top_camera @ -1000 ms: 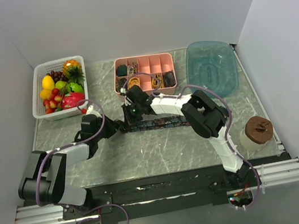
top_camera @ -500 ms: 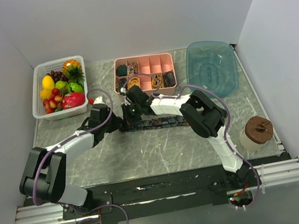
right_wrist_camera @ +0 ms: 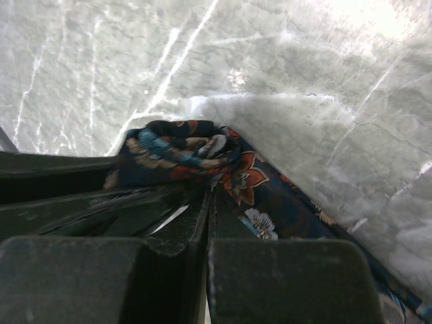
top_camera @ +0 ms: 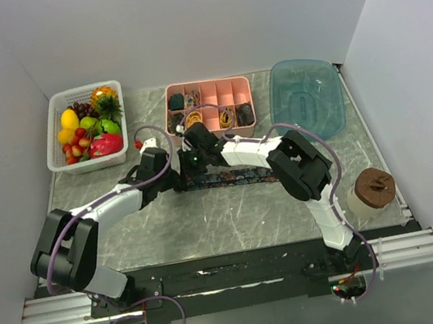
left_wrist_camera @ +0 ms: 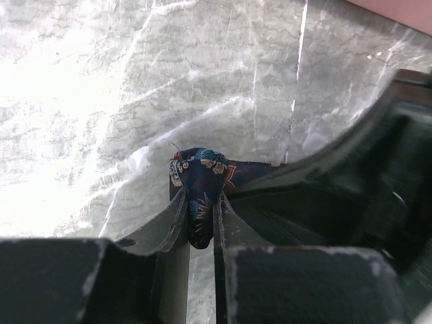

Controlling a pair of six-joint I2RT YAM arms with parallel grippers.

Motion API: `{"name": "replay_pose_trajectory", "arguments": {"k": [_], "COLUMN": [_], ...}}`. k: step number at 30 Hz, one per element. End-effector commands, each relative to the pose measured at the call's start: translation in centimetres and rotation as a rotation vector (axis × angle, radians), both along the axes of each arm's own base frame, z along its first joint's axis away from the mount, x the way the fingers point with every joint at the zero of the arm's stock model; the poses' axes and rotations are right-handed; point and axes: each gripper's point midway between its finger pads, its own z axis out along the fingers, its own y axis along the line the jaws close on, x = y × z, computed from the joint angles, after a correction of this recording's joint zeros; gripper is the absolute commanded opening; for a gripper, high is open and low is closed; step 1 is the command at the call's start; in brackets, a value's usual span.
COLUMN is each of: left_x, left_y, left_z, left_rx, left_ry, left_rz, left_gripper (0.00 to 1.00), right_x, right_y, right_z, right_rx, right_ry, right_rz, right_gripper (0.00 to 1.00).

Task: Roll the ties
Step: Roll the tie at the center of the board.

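One dark navy paisley tie [top_camera: 232,178] lies flat along the middle of the table, its left end curled into a small roll. Both grippers meet at that roll. My left gripper [top_camera: 173,178] is shut on the rolled end; in the left wrist view its fingertips [left_wrist_camera: 201,216] pinch the tie [left_wrist_camera: 199,172] between them. My right gripper [top_camera: 188,169] comes in from the right, its jaws closed [right_wrist_camera: 209,192] at the base of the roll [right_wrist_camera: 182,150], with the flat tie running off to the right under it. No other tie shows.
A white basket of toy fruit [top_camera: 84,127] stands at the back left. A pink compartment tray [top_camera: 249,98] holding small items is at the back centre, and a blue tub [top_camera: 305,97] is at the back right. A brown-lidded jar [top_camera: 373,190] stands front right.
My left arm has turned its gripper in place at the tie's left end. The right gripper has stayed at that end.
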Motion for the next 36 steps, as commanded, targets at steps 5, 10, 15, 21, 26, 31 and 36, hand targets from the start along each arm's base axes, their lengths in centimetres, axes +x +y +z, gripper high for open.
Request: {"name": "replay_pose_trajectory", "arguments": {"k": [5,10,15,21,26,31,36], "left_x": [0.5,0.9,0.9,0.7,0.4,0.0,-0.3], "left_y": [-0.2,-0.8,-1.2,-1.5,-2.5,-3.4,-4.0], "left_z": [0.3,0.5,0.2,-0.3,-0.8,-1.2,-0.8], "left_rx": [0.112,0.171,0.254,0.333,0.382,0.407,0.407], "left_ry": [0.01,0.009,0.025,0.035,0.031,0.026,0.003], "left_rz": [0.014,0.022,0.031,0.04,0.019,-0.005,-0.023], "left_gripper": [0.01,0.01,0.01,0.04,0.17,0.29,0.39], "right_x": [0.8,1.2,1.2,1.6,1.8,2.0,1.9], "right_y": [-1.0,-2.3,-3.0,-4.2,-5.2,-6.1,-6.5], "right_z": [4.9,4.8,4.6,4.5,4.5,4.4,4.7], "right_rx": [0.036,0.031,0.023,0.013,0.008,0.004,0.016], "right_ry": [-0.106,-0.108,-0.103,-0.105,-0.104,-0.099,-0.099], "right_rz": [-0.017,-0.039,-0.05,-0.071,-0.089,-0.105,-0.109], "right_gripper": [0.0,0.0,0.0,0.0,0.0,0.0,0.0]}}
